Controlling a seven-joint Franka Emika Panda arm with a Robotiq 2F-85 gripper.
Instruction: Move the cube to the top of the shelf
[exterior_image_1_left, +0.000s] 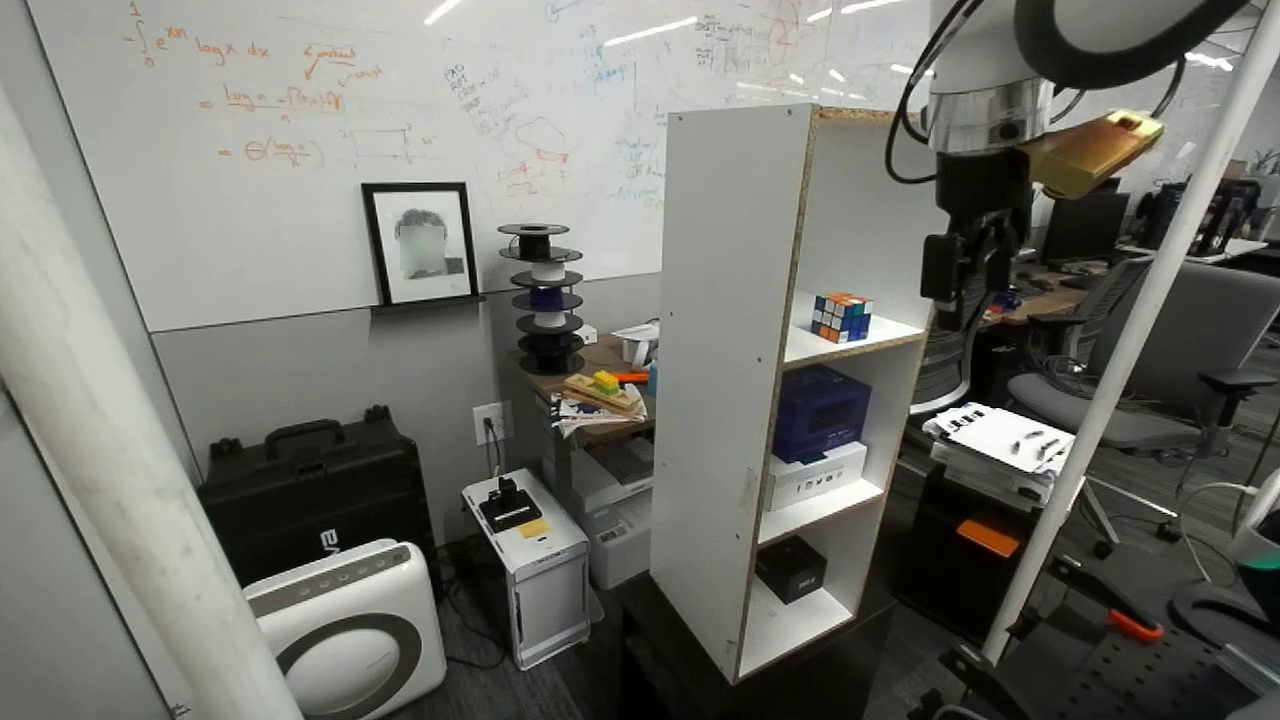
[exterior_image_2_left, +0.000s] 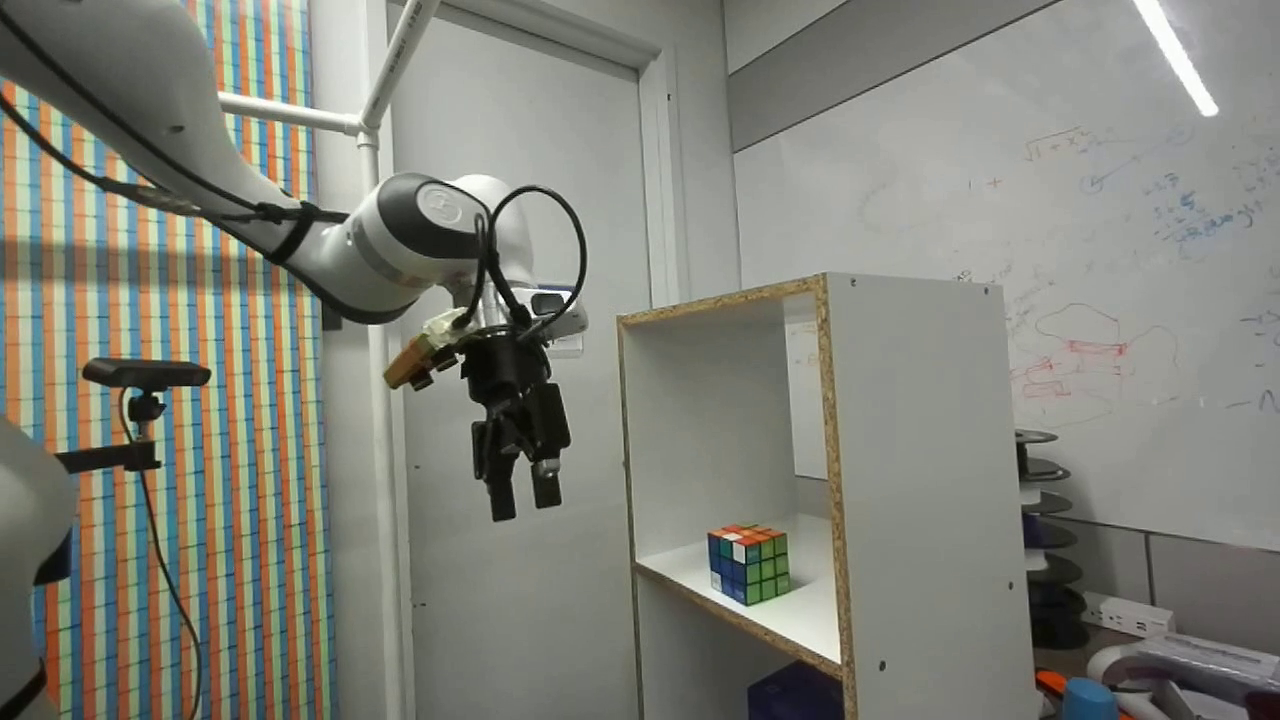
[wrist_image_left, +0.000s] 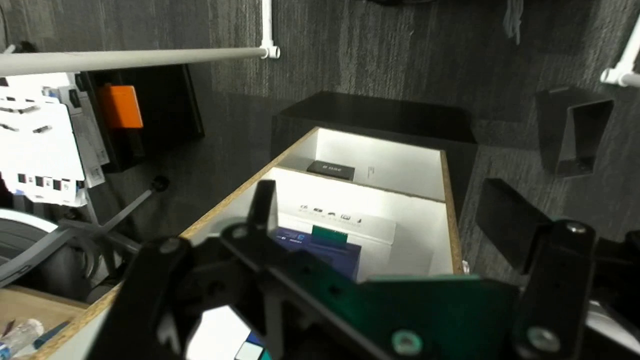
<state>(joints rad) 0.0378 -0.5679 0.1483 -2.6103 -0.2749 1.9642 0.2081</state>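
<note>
The cube (exterior_image_1_left: 841, 317) is a multicoloured puzzle cube with blue, green, orange and white squares. It sits on the floor of the shelf's upper compartment, and also shows in an exterior view (exterior_image_2_left: 748, 563). In the wrist view only a corner of the cube (wrist_image_left: 249, 351) shows at the bottom edge. The shelf (exterior_image_1_left: 735, 350) is a tall white open-fronted unit, also in an exterior view (exterior_image_2_left: 925, 480). My gripper (exterior_image_2_left: 525, 498) points down outside the upper compartment's open front, apart from shelf and cube. In the wrist view the gripper (wrist_image_left: 385, 212) is open and empty, its fingers wide apart.
The middle compartment holds a large dark-blue box (exterior_image_1_left: 822, 412) on a white box (exterior_image_1_left: 815, 475). The lowest holds a black box (exterior_image_1_left: 792, 568). A white pole (exterior_image_1_left: 1130, 340) stands near the arm. A spool stack (exterior_image_1_left: 548, 300) stands behind the shelf.
</note>
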